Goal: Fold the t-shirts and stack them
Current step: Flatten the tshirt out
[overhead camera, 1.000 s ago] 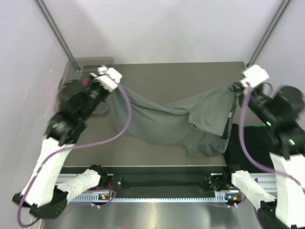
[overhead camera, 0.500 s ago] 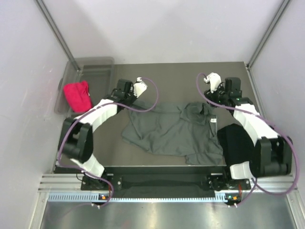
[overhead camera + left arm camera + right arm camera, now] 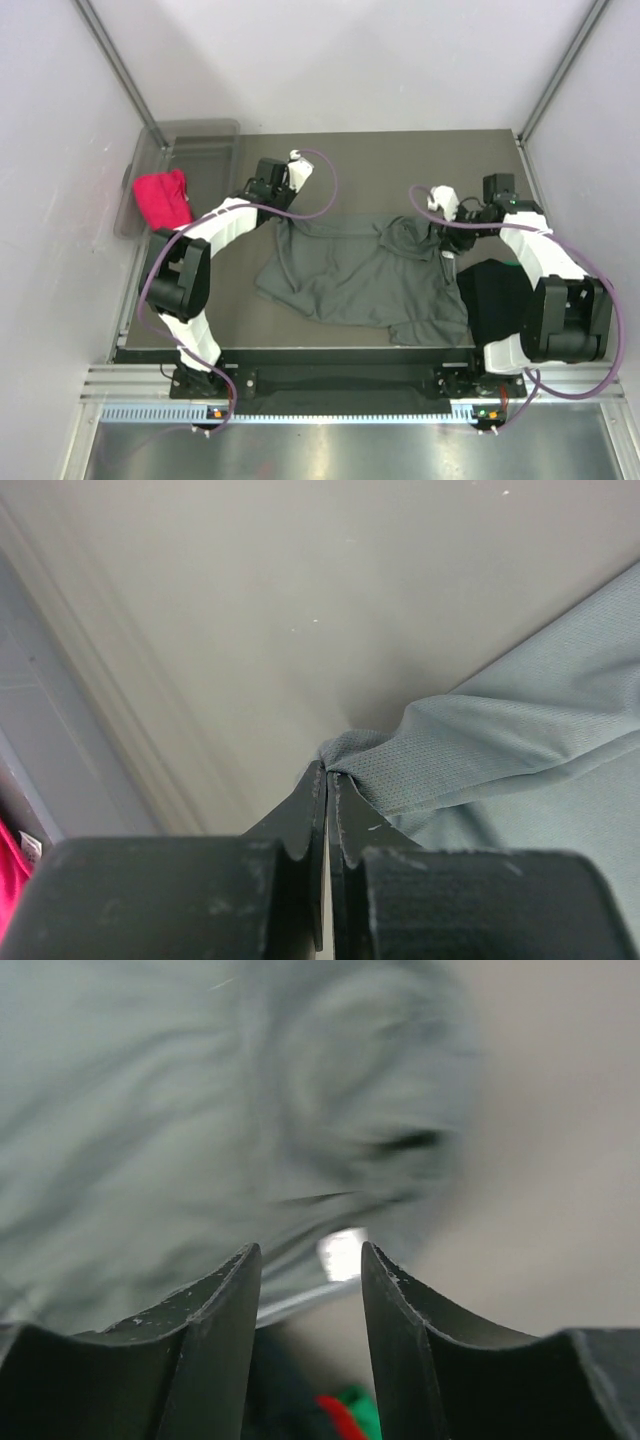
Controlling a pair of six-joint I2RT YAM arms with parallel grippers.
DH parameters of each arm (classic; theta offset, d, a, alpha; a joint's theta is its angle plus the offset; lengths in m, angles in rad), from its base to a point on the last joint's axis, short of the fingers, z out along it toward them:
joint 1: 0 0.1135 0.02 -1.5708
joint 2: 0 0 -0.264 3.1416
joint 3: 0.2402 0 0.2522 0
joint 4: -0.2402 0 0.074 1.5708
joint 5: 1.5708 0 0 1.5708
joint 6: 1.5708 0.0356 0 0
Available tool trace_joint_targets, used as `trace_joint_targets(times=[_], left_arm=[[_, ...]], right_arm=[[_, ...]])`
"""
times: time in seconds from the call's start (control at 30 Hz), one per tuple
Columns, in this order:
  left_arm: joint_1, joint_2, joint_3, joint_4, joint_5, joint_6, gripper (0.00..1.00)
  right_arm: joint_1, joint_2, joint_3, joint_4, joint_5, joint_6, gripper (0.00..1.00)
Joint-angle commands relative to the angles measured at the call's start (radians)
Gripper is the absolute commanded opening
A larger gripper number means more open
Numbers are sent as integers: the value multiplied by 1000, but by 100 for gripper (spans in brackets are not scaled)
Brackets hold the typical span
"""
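A dark grey t-shirt (image 3: 365,275) lies spread and wrinkled across the middle of the table. My left gripper (image 3: 280,213) is shut on its far left corner, and the left wrist view shows that gripper (image 3: 327,770) pinching a bunched tip of the grey cloth (image 3: 520,730). My right gripper (image 3: 441,238) stands open over the shirt's far right part. Between its spread fingertips in the right wrist view (image 3: 310,1255) I see blurred grey cloth (image 3: 150,1110) and a small white label (image 3: 343,1253), with nothing gripped. Black folded t-shirts (image 3: 495,295) lie at the right.
A clear plastic bin (image 3: 205,135) stands at the far left and holds a red cloth (image 3: 163,198). Grey walls and slanted frame posts (image 3: 120,70) close in the table. A metal rail (image 3: 340,385) runs along the near edge between the arm bases.
Both arms swung down and laid the hanging grey shirt on the table. The right gripper opened and let go of its corner. The left gripper stays shut on its corner.
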Motion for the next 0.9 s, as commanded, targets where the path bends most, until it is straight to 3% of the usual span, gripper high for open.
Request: trace_joint_targets(times=[0.0, 0.23, 0.47, 0.87], left_arm=[[-4, -70, -13, 56, 13, -33, 0], [-3, -107, -82, 95, -17, -18, 0], [2, -105, -93, 99, -39, -12, 0], [16, -112, -110, 110, -27, -24, 0]], right_arm=[[25, -48, -70, -164, -94, -225, 44], [121, -134, -186, -31, -13, -356, 49], [197, -137, -283, 201, 104, -382, 48], [195, -49, -280, 258, 164, -407, 43]])
